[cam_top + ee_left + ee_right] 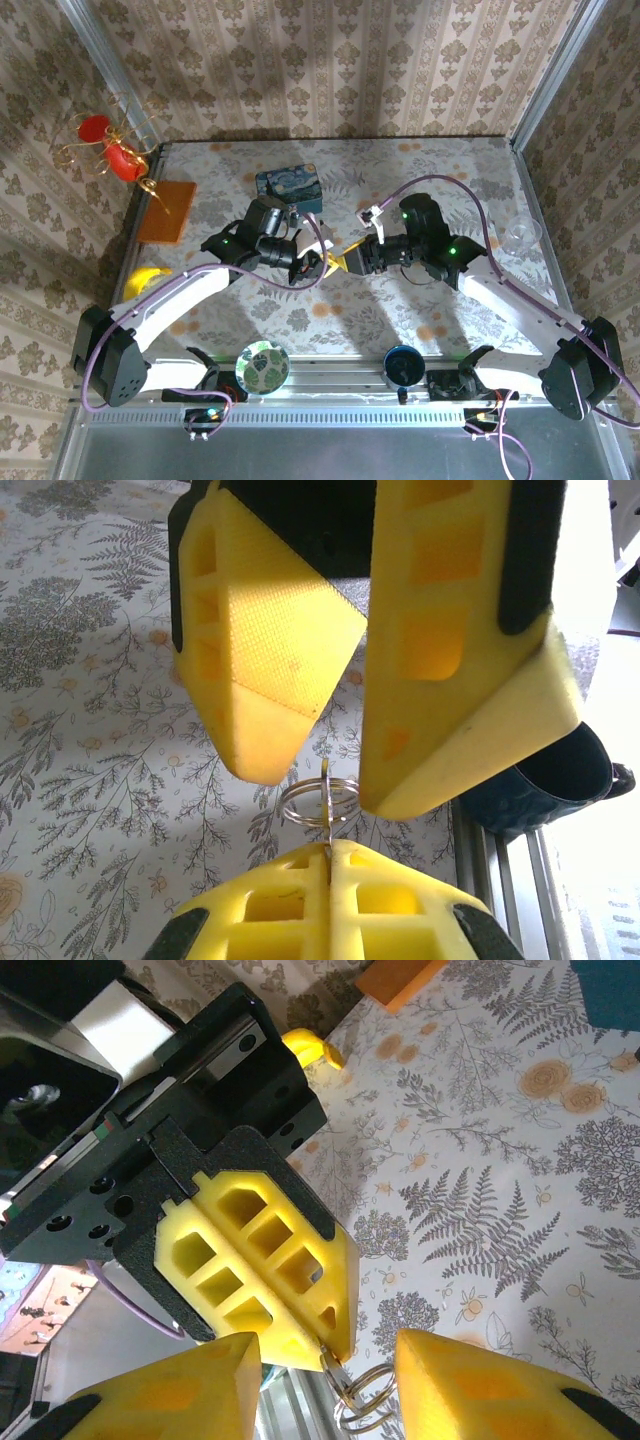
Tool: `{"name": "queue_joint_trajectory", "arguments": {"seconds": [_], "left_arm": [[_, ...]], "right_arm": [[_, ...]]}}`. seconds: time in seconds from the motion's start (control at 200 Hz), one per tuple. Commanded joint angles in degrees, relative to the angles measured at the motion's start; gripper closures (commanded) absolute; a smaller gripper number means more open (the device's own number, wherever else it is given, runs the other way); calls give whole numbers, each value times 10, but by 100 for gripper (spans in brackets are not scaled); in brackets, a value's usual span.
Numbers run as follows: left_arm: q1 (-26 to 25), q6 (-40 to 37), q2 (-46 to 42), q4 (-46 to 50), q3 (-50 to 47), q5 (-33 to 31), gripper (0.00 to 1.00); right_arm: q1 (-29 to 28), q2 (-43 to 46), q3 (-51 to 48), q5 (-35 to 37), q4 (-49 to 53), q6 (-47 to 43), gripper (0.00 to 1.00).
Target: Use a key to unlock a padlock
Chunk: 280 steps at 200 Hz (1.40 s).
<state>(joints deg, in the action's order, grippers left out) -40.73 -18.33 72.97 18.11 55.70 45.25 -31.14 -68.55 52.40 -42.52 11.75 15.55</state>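
The left gripper is pressed fully closed on the key. Its yellow pads cover nearly all of the key. What shows is a thin dark metal sliver leaving the fingertips, with a silvery double-wire ring threaded through its end. The right gripper faces it tip to tip with its jaws parted, one fingertip on each side of the ring. One tip sits right at the wire, but whether it touches cannot be told.

Seen from above, both grippers meet over the flowered desk, just on the near side of a blue tin. An orange pad lies to the left of the tin. Red ornaments sit further left and back, against the wall. A yellow thing lies left of the tin and nearer the arms. A glass dish and a dark blue cup stand well nearer than the tin, at the desk's front rail. A clear cup stands far to the tin's right.
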Motion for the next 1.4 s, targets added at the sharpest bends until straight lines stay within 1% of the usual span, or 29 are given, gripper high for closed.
{"name": "queue_joint_trajectory", "arguments": {"seconds": [0.0,0.255,0.47,0.545,0.615,0.715,0.775,0.85,0.9,0.975,1.04,1.065,1.115,1.201,1.326,1.351,1.396], "left_arm": [[5,-17,-18,15,5,10,100],[8,-15,-27,11,0,3,100],[11,-18,-34,22,-2,3,100],[12,-18,-35,23,-3,3,100],[12,-17,-37,25,-3,3,100],[15,-14,-40,25,-5,1,100],[18,-9,-43,24,-4,-1,100],[25,6,-48,16,-6,1,85],[30,22,-54,3,-11,6,78],[38,53,-66,-31,-25,12,64],[43,87,-81,-70,-43,9,49],[45,103,-88,-88,-51,3,45],[48,138,-102,-128,-68,-17,43],[53,198,-122,-188,-93,-47,43],[58,292,-140,-284,-127,-81,43],[60,311,-142,-302,-134,-105,43],[64,342,-143,-332,-146,-122,42]], "right_arm": [[-8,-5,19,-23,1,-13,62],[-11,-13,22,-16,20,-21,70],[-11,0,17,1,22,-24,76],[-11,1,17,2,21,-24,81],[-11,3,17,2,20,-24,90],[-11,7,14,6,21,-27,98],[-11,10,12,10,18,-30,100],[-11,17,6,16,10,-26,100],[-11,22,1,24,-1,-21,100],[-10,28,-10,37,-24,-5,100],[-10,31,-17,63,-41,15,100],[-10,32,-20,73,-49,26,100],[-10,31,-25,95,-66,52,100],[-9,27,-36,119,-104,101,100],[-6,15,-45,132,-159,169,100],[-5,11,-45,136,-168,182,100],[-3,7,-44,142,-177,198,100]]}}
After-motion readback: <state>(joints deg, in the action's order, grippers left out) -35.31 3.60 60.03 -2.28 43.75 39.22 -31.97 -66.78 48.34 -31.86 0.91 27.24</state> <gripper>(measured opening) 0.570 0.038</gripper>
